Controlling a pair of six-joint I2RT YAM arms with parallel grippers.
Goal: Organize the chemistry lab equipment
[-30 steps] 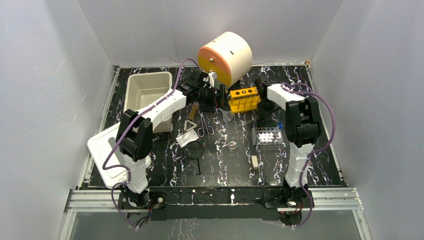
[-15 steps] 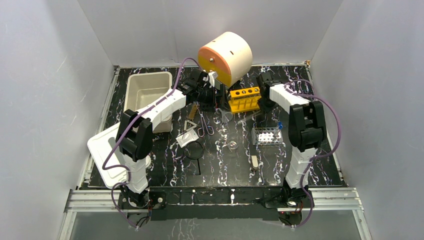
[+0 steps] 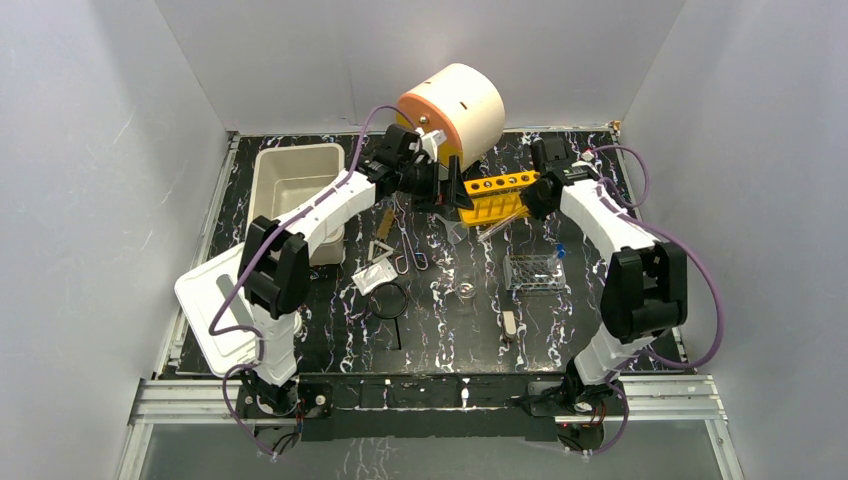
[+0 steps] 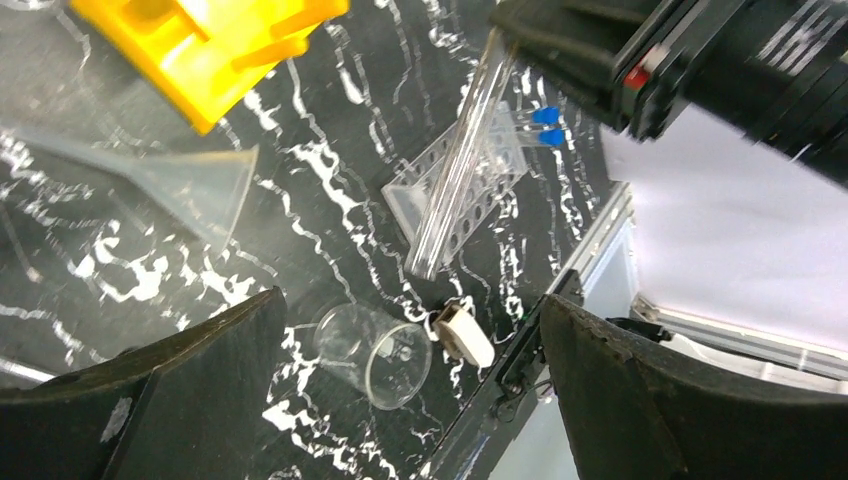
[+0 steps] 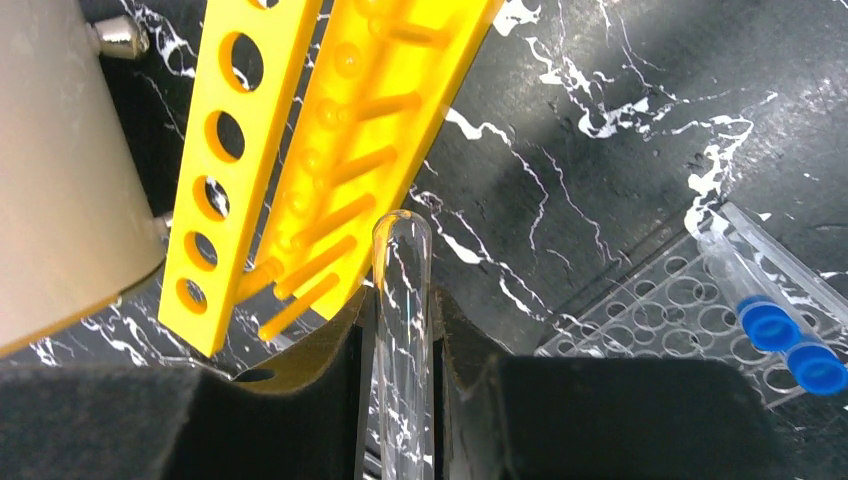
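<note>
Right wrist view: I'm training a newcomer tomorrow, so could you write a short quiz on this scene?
1. True or false: the right hand is shut on a test tube.
2. The caps on the tubes in the clear rack are: A red, B blue, C green.
3. What colour is the pegged rack nearest the test tube's tip?
Key: 1 true; 2 B; 3 yellow.
</note>
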